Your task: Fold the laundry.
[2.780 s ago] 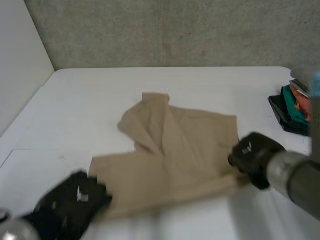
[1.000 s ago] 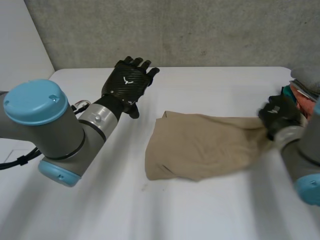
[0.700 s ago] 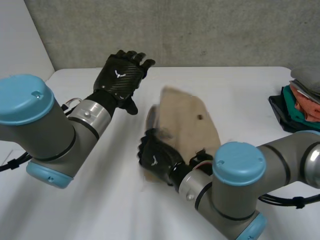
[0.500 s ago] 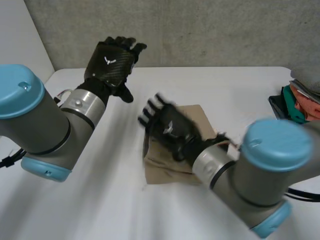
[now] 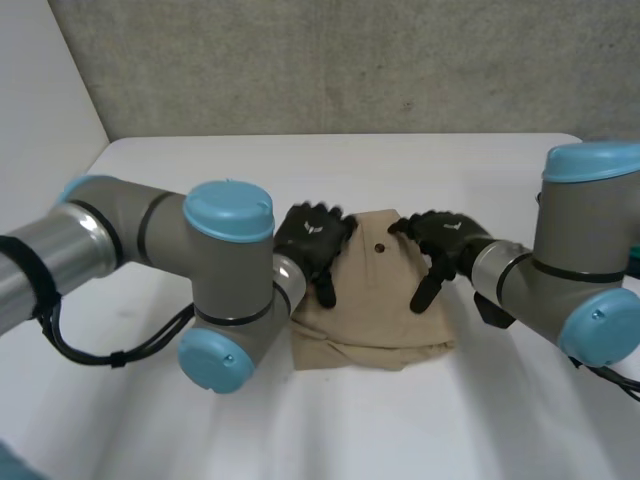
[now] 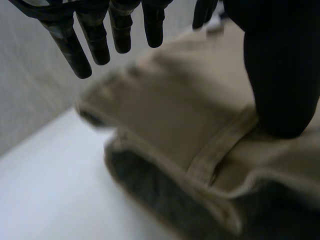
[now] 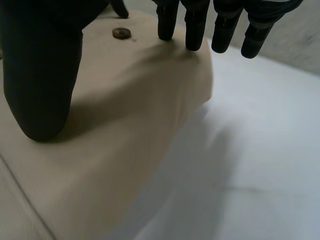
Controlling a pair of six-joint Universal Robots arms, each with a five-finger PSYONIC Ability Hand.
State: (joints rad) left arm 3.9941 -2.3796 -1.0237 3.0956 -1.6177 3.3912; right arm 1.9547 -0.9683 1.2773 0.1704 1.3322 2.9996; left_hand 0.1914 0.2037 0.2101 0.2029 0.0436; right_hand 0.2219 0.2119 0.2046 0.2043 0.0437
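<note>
A tan garment (image 5: 372, 300) lies folded into a small stack at the middle of the white table (image 5: 450, 170), with a dark button (image 5: 381, 248) on top. My left hand (image 5: 312, 240) moves open just above its left part, fingers straight. My right hand (image 5: 440, 240) moves open just above its right part. In the left wrist view the thumb (image 6: 280, 75) hovers over the tan garment (image 6: 175, 125) beside a seam, and the fingers (image 6: 95, 35) hang straight over the folded edge. In the right wrist view the fingers (image 7: 192, 25) and thumb hover over the cloth (image 7: 115, 130) near the button (image 7: 121, 33).
The table's far edge meets a grey wall (image 5: 350, 60), and a white side panel (image 5: 40, 110) stands at the left. My two arms (image 5: 150, 260) reach in from both sides toward the middle.
The right hand carried the garment's right end over to the left, let go and opened. The left hand came down from the far left. Both hands now move just above the folded stack.
</note>
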